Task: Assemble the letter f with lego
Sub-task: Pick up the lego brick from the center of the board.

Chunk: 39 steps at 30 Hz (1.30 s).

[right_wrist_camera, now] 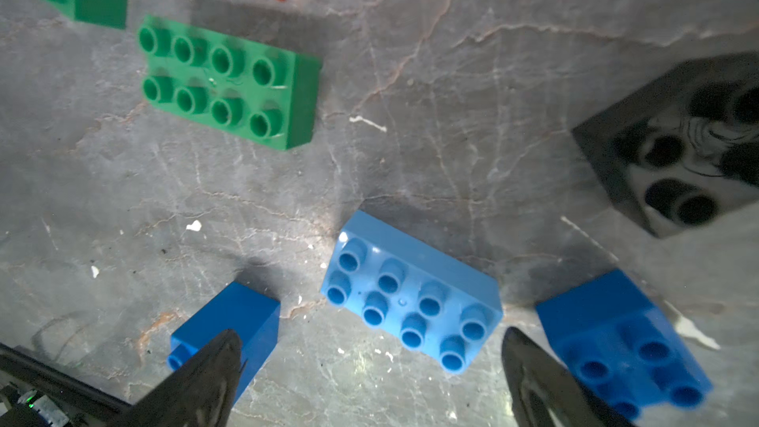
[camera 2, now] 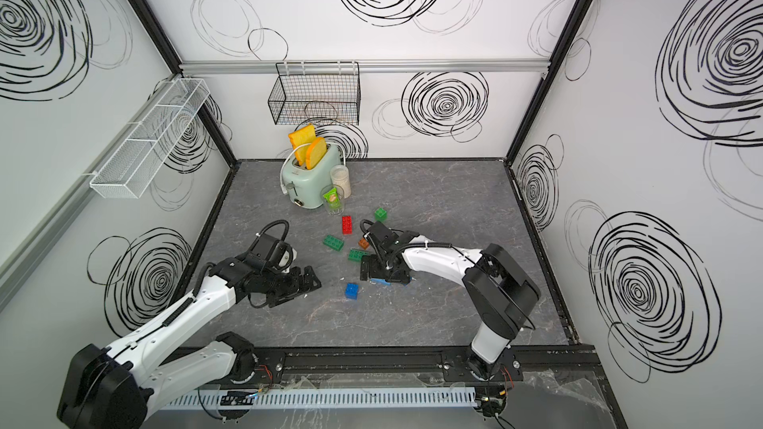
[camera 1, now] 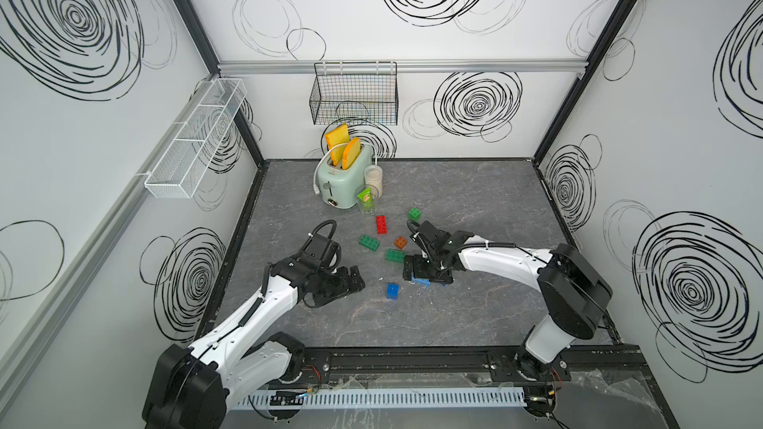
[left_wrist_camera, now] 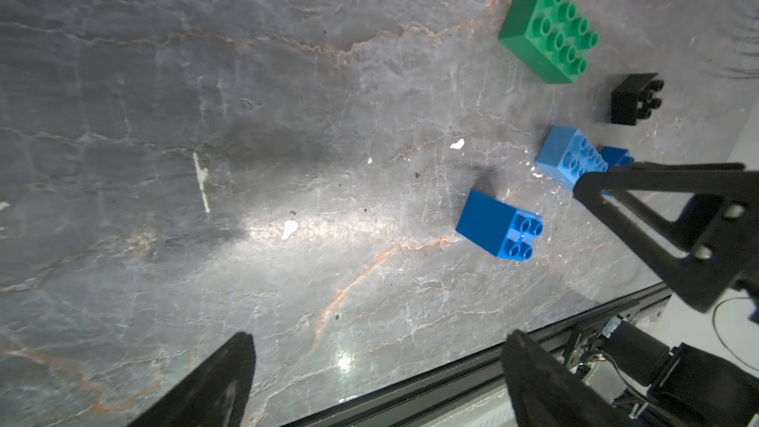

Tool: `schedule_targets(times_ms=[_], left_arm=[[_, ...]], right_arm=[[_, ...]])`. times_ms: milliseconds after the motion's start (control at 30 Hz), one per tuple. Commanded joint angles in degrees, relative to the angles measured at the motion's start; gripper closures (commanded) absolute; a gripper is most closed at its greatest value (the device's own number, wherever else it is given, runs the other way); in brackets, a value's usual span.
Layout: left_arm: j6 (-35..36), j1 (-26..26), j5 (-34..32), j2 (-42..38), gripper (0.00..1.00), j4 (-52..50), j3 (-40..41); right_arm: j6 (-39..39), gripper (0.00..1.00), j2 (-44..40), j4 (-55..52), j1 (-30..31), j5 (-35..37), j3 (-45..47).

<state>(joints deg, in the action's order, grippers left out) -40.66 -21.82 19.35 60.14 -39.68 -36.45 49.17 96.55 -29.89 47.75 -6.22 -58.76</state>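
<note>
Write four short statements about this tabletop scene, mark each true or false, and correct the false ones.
1. The right gripper hangs open over the light blue oblong studded plastic brick. True.
2. The left gripper is shut on a brick. False: it is open and holds nothing.
3. Two yellow toast slices stick out of the mint-green toaster. True.
4. The red oblong studded brick stands on top of the toaster. False: it lies on the grey marbled tabletop.

White walls [camera 1: 351,14] with black spirals and a wire basket [camera 1: 354,94] enclose a grey marbled floor [camera 1: 475,200].
</note>
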Motion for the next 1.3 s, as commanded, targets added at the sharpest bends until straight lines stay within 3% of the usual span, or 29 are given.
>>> schedule_targets(times_ms=[0,533,767,1267], left_arm=[[2.2,1.8,0.8,0.7,0.02,3.1,-1.0],[5.5,6.7,3.6,3.6,0.01,4.1,-1.4],[5.7,6.9,3.9,3.5,0.01,4.1,-0.8],[5.4,6.9,4.0,3.1,0.01,3.7,-0.6]], right_arm=[[3.6,0.03,2.3,-0.4,-0.4,-0.5,-2.4],[3.6,0.14,10.1,-5.8,1.9,3.1,-10.4],[2.3,0.15,11.6,-8.1,3.5,5.9,-12.3],[1.9,0.27,12.3,-8.9,4.1,9.1,-13.3]])
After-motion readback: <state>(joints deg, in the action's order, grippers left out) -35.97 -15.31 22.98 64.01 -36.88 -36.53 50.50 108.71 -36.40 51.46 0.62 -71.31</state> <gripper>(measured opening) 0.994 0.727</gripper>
